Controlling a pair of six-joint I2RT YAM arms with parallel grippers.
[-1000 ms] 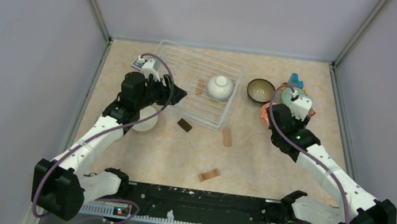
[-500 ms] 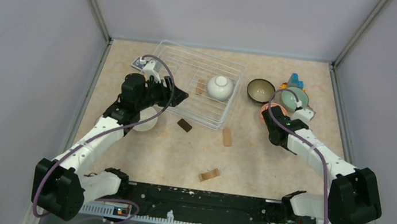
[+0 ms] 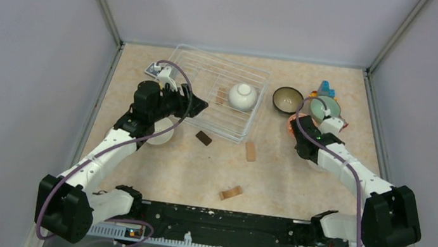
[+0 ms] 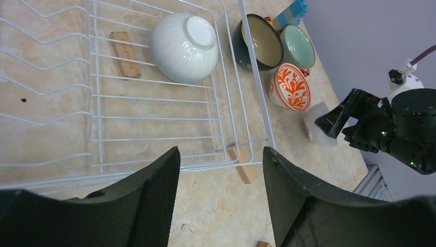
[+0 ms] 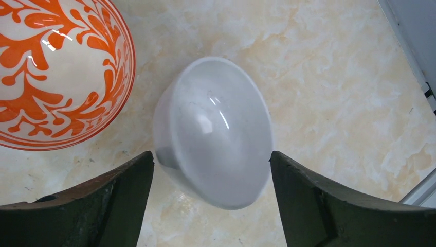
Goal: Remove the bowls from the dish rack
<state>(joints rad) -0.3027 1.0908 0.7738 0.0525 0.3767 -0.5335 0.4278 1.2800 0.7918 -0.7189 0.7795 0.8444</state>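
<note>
Right gripper [image 5: 209, 154]: jaws have just spread wide, and nothing is gripped.
Frosted bowl [image 5: 216, 131]: sits free between them, tilted on the table [image 5: 334, 62] beside the orange-patterned bowl [image 5: 56, 77].
Left gripper [image 4: 220, 152]: jaws apart, empty, over the dish rack [image 4: 258, 92], at its near edge.
Rack: one white bowl [image 4: 182, 49] left, foot showing.
Meaning: another bowl out, and that last one looks next.

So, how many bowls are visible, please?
6: white bowl in the rack; dark bowl, green bowl, orange bowl right of it; frosted bowl by right gripper; pale bowl under left arm. Maybe more hidden.
</note>
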